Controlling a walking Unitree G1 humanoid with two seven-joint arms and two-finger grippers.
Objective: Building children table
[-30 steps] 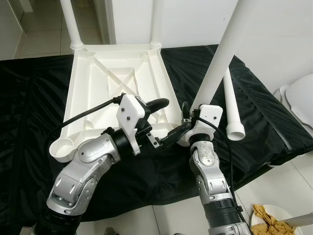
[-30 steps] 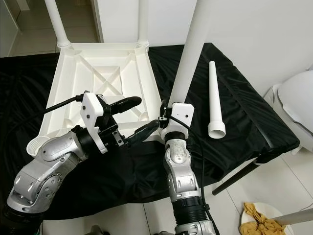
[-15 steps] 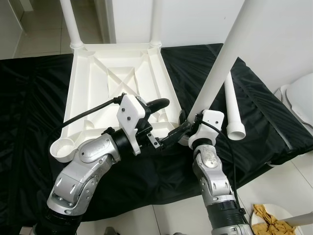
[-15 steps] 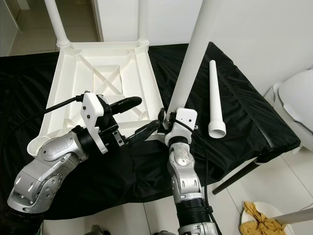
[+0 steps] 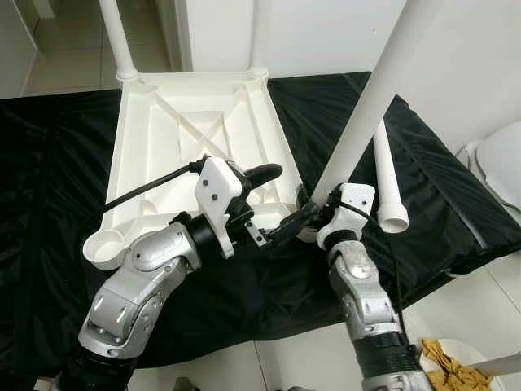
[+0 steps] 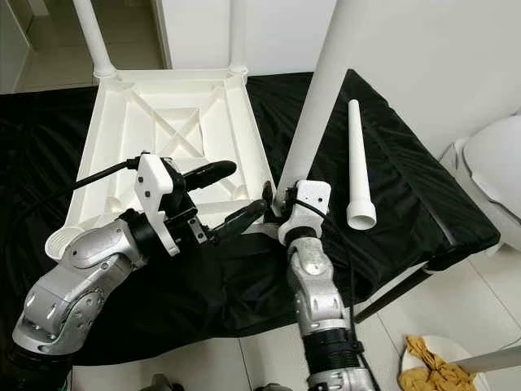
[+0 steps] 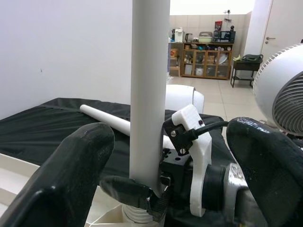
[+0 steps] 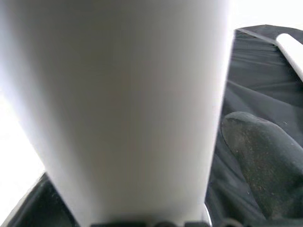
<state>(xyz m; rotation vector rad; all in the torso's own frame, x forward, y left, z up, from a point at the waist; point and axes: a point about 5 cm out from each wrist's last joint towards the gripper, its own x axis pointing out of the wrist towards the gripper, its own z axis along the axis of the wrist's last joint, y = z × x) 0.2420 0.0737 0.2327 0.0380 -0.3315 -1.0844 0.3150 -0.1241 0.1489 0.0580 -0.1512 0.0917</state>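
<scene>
White tabletop point(image 5: 199, 138) is lying upside down on a desk draped in black cloth point(image 5: 423, 187), ribbed underside facing up. All places below are given from this tabletop.

- Two legs point(image 5: 116, 37) are standing in the far corner sockets; their upper ends are running out of frame.
- Near right corner: a third leg point(image 5: 370, 98) is rising at a slant, leaning away to the right, top cut off. Its foot is sitting at the corner socket, but the joint itself is hidden behind the claws, so how far it is seated cannot be told.
- Right claw point(image 5: 308, 213) is gripping the base of this slanted leg, fingers closed around it. In the right wrist view the leg is blocking nearly everything as a blurred white column; one dark fingertip point(image 8: 255, 161) is showing beside it.
- Left claw point(image 5: 273, 204) is hovering over the near right corner, fingers spread wide and holding nothing. In the left wrist view the two fingers point(image 7: 61, 179) are standing either side of the slanted leg without touching it.
- Near left corner: socket point(image 5: 104, 247) is sitting open, no leg in it.
- Off to the right, on the cloth: a fourth leg point(image 6: 356, 159) is lying loose, wide end toward the robot.
</scene>
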